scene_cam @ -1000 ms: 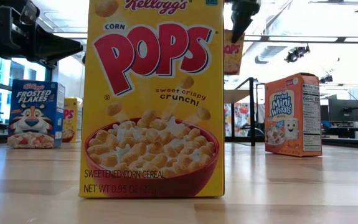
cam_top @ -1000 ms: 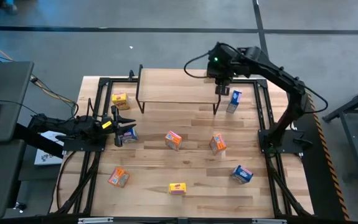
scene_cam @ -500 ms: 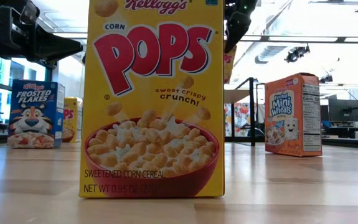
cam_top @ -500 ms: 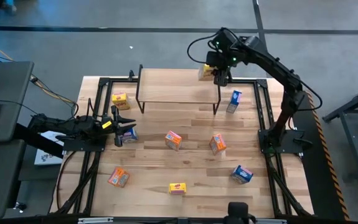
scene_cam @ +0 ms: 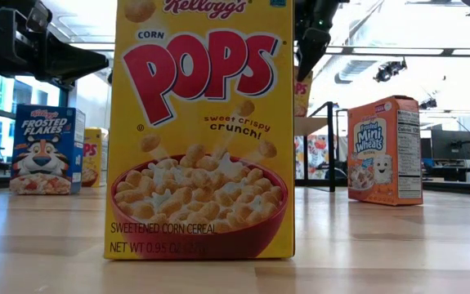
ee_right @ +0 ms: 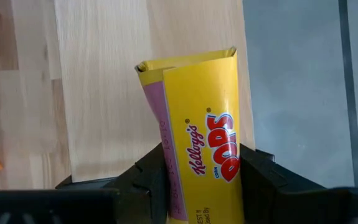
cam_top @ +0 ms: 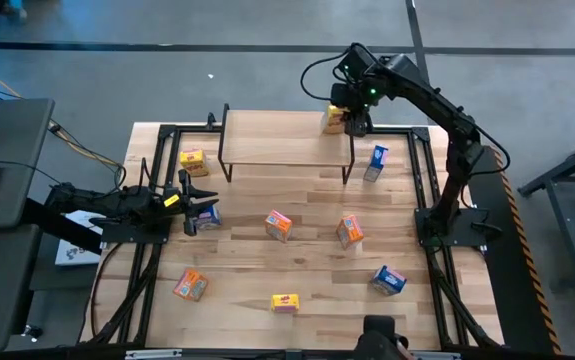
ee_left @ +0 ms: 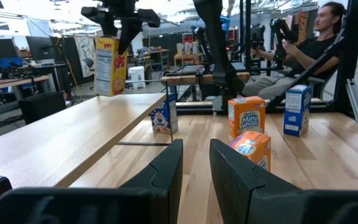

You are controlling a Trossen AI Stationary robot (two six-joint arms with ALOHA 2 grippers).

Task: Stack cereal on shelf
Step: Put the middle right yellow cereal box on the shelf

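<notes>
High view: right gripper (cam_top: 352, 122) clamps yellow cereal box (cam_top: 333, 119) over shelf (cam_top: 267, 138); left gripper (cam_top: 207, 204) part open, empty.

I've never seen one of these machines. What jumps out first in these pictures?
The right gripper grips a small yellow cardboard Corn Pops cereal box above the right end of the low light-wood shelf on black wire legs. More small cereal boxes lie scattered over the large wooden table, while the left gripper waits, part open, at the table's left side.
</notes>
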